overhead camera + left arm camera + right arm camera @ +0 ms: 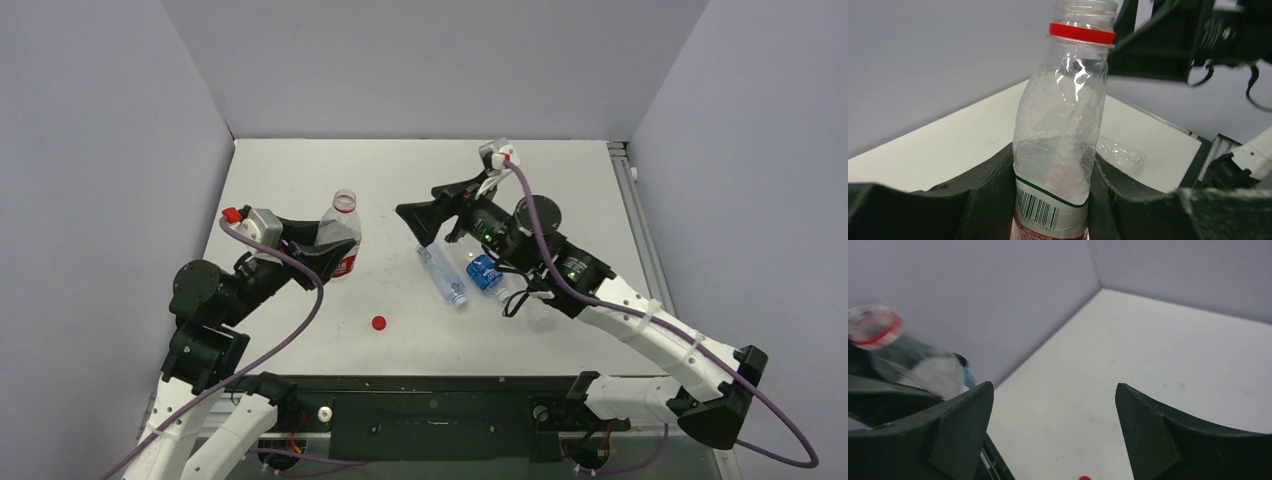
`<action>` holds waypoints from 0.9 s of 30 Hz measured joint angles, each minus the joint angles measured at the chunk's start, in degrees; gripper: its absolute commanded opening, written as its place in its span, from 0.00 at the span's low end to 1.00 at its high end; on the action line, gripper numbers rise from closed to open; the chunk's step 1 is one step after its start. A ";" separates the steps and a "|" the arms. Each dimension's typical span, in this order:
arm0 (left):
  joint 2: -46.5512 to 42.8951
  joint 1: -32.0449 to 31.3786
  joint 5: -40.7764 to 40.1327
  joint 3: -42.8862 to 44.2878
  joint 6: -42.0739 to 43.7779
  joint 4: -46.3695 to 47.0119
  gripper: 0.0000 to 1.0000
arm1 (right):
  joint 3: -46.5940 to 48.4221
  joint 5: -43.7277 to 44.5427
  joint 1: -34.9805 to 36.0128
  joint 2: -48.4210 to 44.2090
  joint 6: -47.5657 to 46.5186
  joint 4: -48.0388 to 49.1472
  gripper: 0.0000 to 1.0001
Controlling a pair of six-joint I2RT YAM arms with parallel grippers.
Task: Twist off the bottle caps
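A clear bottle with a red label is held upright in the air above the table's left, and my left gripper is shut on its body. Its neck is bare, with only a red ring below the open mouth. In the left wrist view the black fingers press both sides of that bottle. One small red bottle cap lies loose on the table in front of the bottle, also seen as a red cap at the right wrist view's bottom edge. My right gripper hangs open and empty to the right of the bottle's mouth.
Three more clear bottles lie on their sides under the right arm: one plain, one with a blue label, one partly hidden. Their caps are too small to make out. Grey walls close in the table on three sides.
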 measured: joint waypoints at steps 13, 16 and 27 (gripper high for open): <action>0.13 0.07 14.38 -2.25 1.88 -1.53 0.30 | 19.06 -14.64 5.31 4.50 -0.09 -4.96 0.84; 0.28 0.07 14.99 -2.25 1.84 -1.53 0.30 | 20.11 -14.78 7.85 7.02 -0.74 -6.73 0.78; 0.50 0.15 15.69 -2.36 0.90 -1.36 0.92 | 21.35 -11.78 11.30 9.20 -3.32 -11.69 0.20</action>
